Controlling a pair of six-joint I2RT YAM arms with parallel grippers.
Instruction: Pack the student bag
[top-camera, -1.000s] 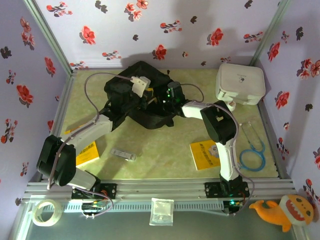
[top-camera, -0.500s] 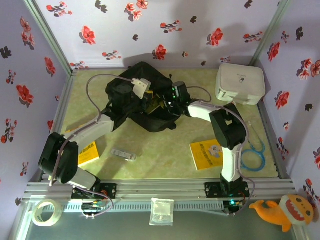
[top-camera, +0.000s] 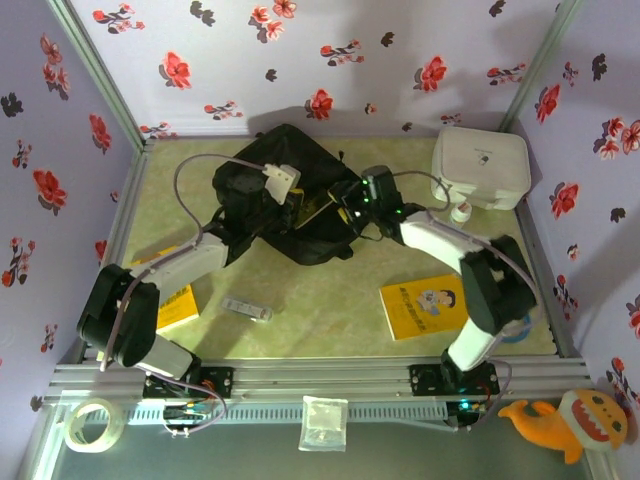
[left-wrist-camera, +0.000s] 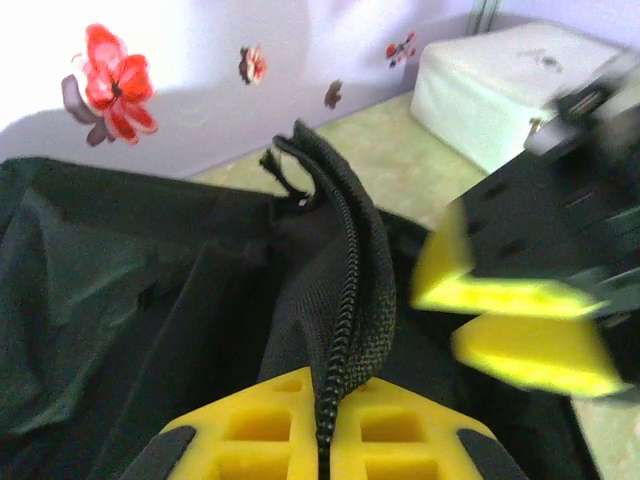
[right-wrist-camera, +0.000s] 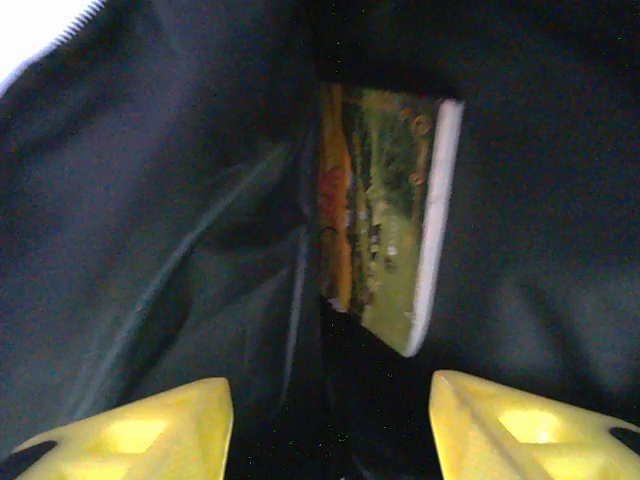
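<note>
A pale green table is walled by lilac paper printed with red flowers. The student bag, a black fabric backpack, lies toward the far side with its mouth open. To the right of the bag sits a white hard case.

The left gripper is clamped on the bag's zipped rim and lifts it like a tent flap. The right gripper is inside the bag's mouth, its yellow fingers spread wide and holding nothing. Just beyond them a picture book stands on edge against the bag's lining.

By the look of it, the book is in and the step is a clean exit. The left arm should hold the rim high and steady while the right arm draws straight back without snagging the lining or tipping the book.

A yellow book lies at the bag's right front, a likely next item. Another yellow book lies at the bag's left front. The cover writing is too small to read, and so is the case's grey mark.
</note>
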